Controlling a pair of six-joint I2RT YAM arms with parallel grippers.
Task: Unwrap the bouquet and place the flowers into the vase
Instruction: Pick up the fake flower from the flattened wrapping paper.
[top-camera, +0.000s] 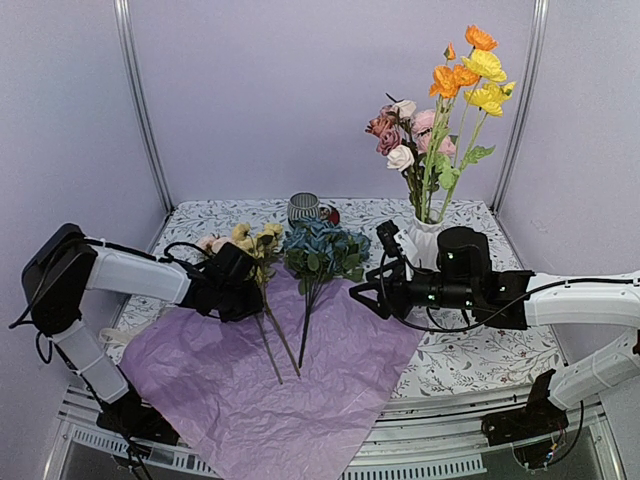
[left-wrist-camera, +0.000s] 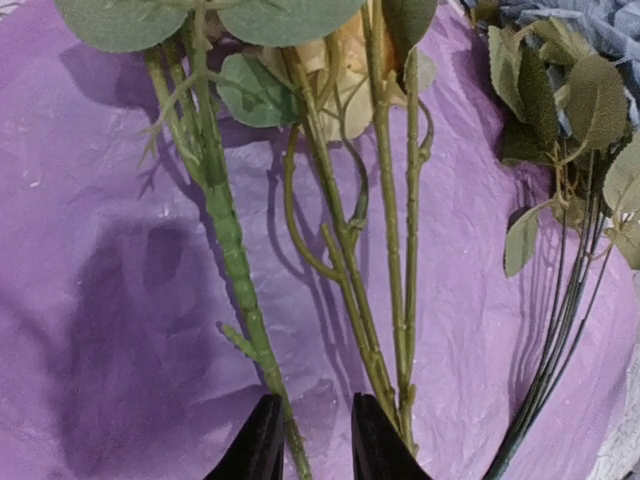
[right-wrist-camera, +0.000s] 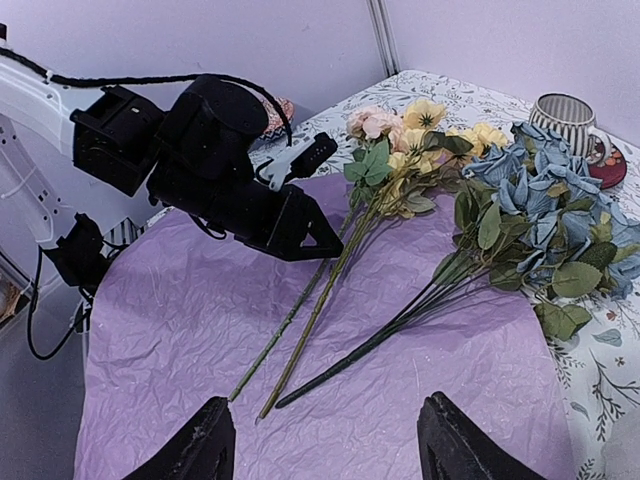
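Observation:
The purple tissue paper (top-camera: 230, 380) lies spread flat on the table. Two bunches of flowers rest on it: cream-yellow roses (top-camera: 252, 238) and dusty blue roses (top-camera: 322, 250). My left gripper (left-wrist-camera: 315, 445) hovers low over the yellow bunch's stems, its jaws a narrow gap apart. One thick green stem (left-wrist-camera: 235, 260) runs between them beside the left finger, and the thinner stems (left-wrist-camera: 395, 300) lie outside the right finger. My right gripper (right-wrist-camera: 325, 445) stands wide open above the paper, holding nothing. The white vase (top-camera: 422, 240) behind it holds orange, yellow and pink blooms (top-camera: 470, 75).
A striped grey cup (top-camera: 303, 207) on a red saucer (right-wrist-camera: 610, 165) stands at the back of the patterned tablecloth (top-camera: 480, 355), just behind the blue roses (right-wrist-camera: 555, 210). The left arm (right-wrist-camera: 220, 160) reaches in over the paper's far side. Enclosure posts rise at the back corners.

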